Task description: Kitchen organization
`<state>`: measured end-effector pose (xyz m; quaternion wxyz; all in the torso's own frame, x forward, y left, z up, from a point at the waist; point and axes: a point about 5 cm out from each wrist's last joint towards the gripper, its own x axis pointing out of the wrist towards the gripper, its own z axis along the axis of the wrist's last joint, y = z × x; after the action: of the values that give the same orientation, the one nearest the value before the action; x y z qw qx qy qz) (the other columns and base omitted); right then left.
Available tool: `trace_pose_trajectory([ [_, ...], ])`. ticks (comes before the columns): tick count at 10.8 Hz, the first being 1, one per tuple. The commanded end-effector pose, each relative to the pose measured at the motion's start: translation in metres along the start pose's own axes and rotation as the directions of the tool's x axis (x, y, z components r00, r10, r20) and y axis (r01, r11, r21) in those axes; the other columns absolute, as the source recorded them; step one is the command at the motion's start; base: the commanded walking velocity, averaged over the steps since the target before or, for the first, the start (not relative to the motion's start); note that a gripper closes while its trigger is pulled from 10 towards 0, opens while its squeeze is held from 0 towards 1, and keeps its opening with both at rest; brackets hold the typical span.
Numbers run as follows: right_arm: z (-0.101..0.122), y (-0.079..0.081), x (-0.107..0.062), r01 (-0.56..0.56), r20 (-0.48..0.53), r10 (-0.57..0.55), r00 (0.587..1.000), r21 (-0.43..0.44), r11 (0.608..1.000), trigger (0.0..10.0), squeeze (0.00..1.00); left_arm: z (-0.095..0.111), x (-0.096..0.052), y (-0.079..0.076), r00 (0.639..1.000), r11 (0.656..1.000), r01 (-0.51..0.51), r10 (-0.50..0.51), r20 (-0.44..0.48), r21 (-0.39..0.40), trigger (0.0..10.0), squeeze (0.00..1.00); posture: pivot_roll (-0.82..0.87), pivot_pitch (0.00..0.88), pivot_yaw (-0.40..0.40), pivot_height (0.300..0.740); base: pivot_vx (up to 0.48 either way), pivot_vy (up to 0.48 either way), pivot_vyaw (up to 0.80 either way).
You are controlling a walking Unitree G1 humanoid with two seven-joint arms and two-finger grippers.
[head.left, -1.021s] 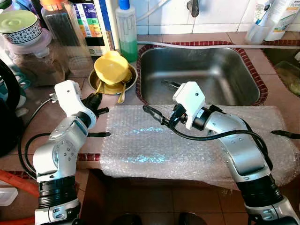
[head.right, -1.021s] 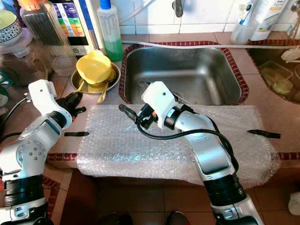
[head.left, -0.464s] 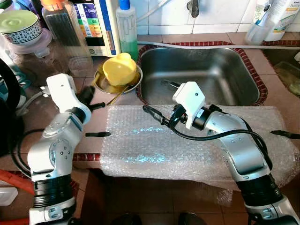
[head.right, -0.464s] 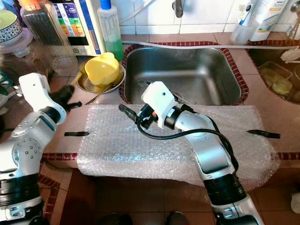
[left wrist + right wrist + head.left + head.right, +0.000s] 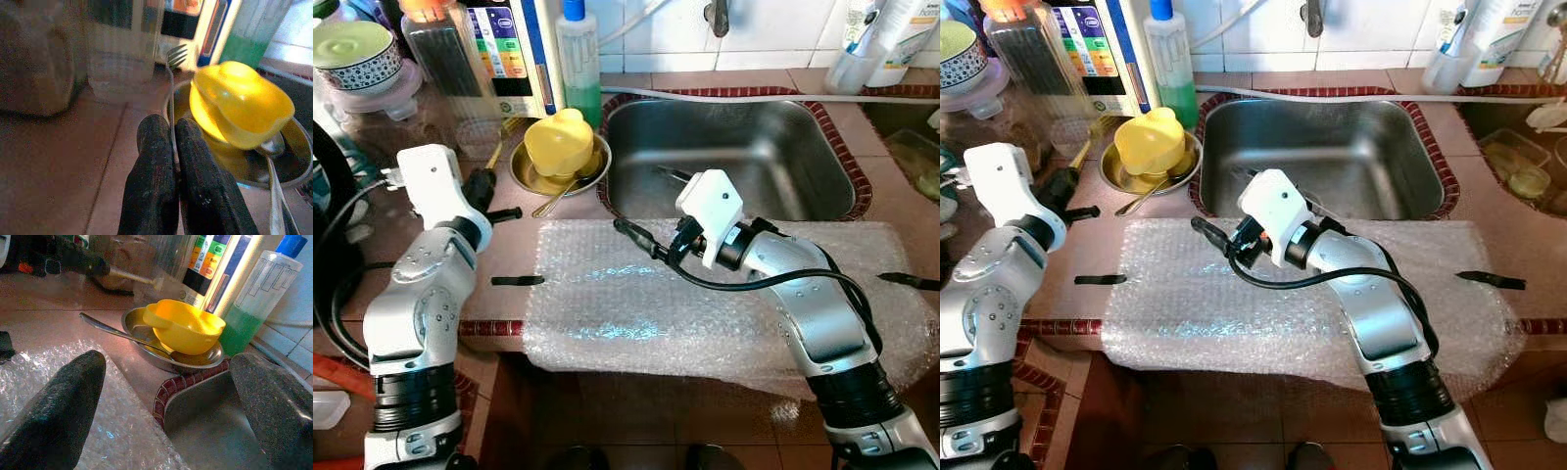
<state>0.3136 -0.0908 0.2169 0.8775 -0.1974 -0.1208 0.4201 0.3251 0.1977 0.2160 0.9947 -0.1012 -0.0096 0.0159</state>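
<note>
Pinching the thin silver metal fork (image 5: 172,98) tight, the left tool (image 5: 175,161) should lift slowly, clearing the round steel dish (image 5: 293,147) ahead; the right tool (image 5: 166,396) gapes empty.

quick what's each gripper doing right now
Left gripper: shut on a fork, near the metal bowl.
Right gripper: open, empty, over the bubble wrap.

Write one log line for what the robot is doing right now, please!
left gripper: shut on fork, lifted beside metal dish | right gripper: open, idle over bubble wrap | yellow cup: in dish
</note>
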Motion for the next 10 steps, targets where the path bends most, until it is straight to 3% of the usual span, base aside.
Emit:
trace_pose_trajectory([
  [1,0.004,-0.006,0.001,0.022,0.013,-0.022,1.0,-0.025,0.999,10.0,0.0,0.019,-0.005,0.001,0.993,1.0,-0.009,0.008,0.115,0.013,0.0,0.0,-0.1,0.154,0.053,0.74,0.0,0.0,0.0],
  [2,0.003,-0.008,0.001,0.039,0.011,-0.038,0.999,-0.029,0.999,10.0,0.0,0.023,-0.006,0.001,0.989,1.0,-0.008,0.008,0.148,0.004,0.0,0.0,-0.1,0.154,0.053,0.74,0.0,0.0,0.0],
  [3,0.002,-0.016,0.0,0.084,0.004,-0.084,0.996,-0.104,0.991,10.0,0.0,0.038,-0.008,-0.003,0.969,1.0,0.021,-0.023,0.247,0.008,0.0,0.0,-0.1,0.153,0.053,0.74,0.0,0.0,0.0],
  [4,0.004,-0.017,-0.001,0.077,0.004,-0.078,0.997,-0.161,0.984,10.0,0.0,0.045,-0.009,-0.007,0.958,0.999,0.049,-0.054,0.283,0.024,0.0,0.0,-0.1,0.153,0.053,0.74,0.0,0.0,0.0],
  [7,0.007,-0.025,-0.005,0.128,0.025,-0.126,0.992,-0.258,0.958,10.0,0.0,0.057,-0.01,-0.025,0.92,0.971,0.141,-0.201,0.336,0.195,0.0,0.0,-0.1,0.16,0.056,0.74,0.0,0.0,0.0],
  [8,0.009,-0.031,-0.008,0.179,0.048,-0.173,0.984,-0.318,0.931,10.0,0.0,0.058,-0.012,-0.038,0.898,0.935,0.192,-0.29,0.331,0.299,0.0,0.0,-0.11,0.161,0.058,0.74,0.0,0.0,0.0],
  [10,0.011,-0.036,-0.01,0.203,0.06,-0.195,0.979,-0.388,0.899,10.0,0.0,0.048,-0.012,-0.064,0.857,0.822,0.288,-0.45,0.251,0.492,0.0,0.0,-0.11,0.163,0.062,0.74,0.0,0.0,0.0],
])
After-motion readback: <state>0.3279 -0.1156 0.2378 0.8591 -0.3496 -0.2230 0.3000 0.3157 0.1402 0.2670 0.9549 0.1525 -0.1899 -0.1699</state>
